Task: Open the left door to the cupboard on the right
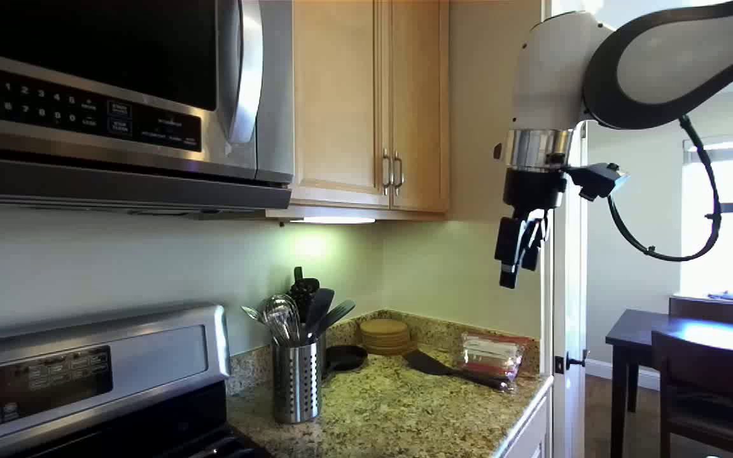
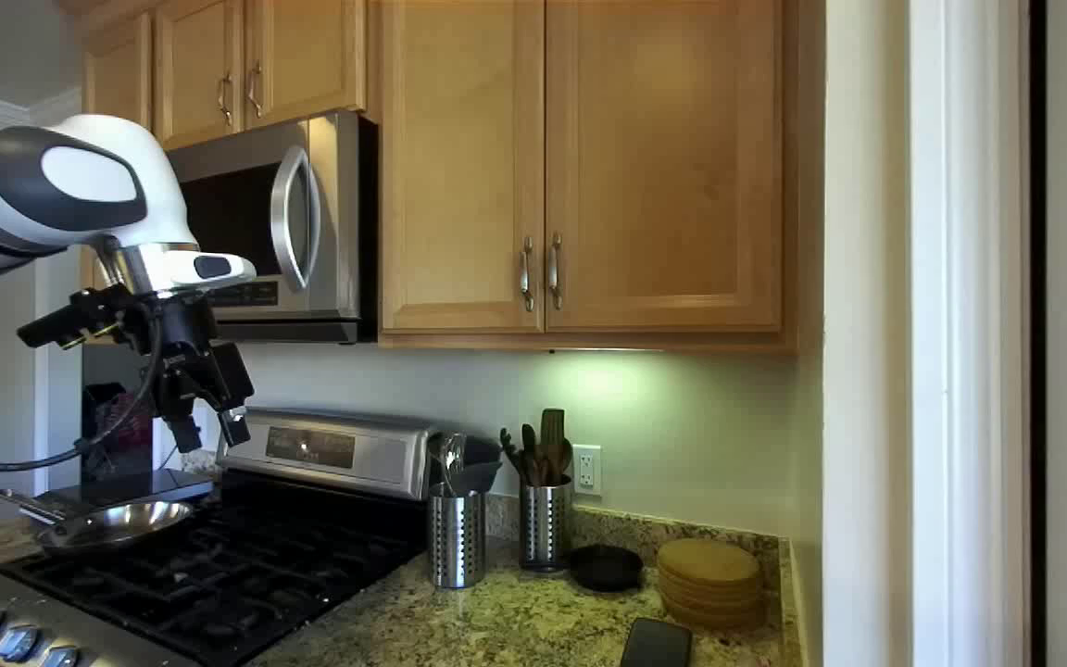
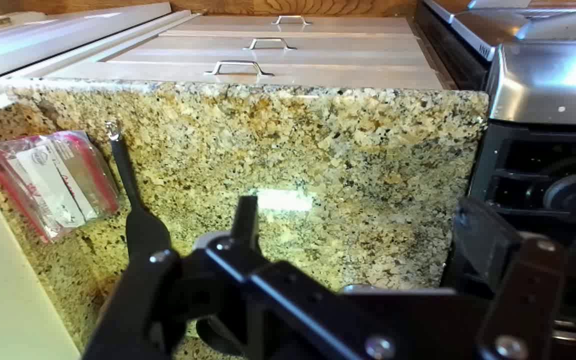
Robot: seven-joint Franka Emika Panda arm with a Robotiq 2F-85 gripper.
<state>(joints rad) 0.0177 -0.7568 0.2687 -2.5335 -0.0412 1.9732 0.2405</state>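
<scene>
The left door (image 2: pixel 462 167) and cupboard (image 2: pixel 589 171) are honey-brown, the gripper (image 2: pixel 211 433) black, the granite tabletop (image 3: pixel 318 145) flecked gold, grey and black.

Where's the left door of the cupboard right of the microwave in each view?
In an exterior view: the left door is at the top, just left of centre, right of the microwave.
In an exterior view: the left door is at the top, its handle near mid-picture.
Wrist view: not in it.
Shared landmark: the granite countertop, low in both exterior views, central in the wrist view.
</scene>
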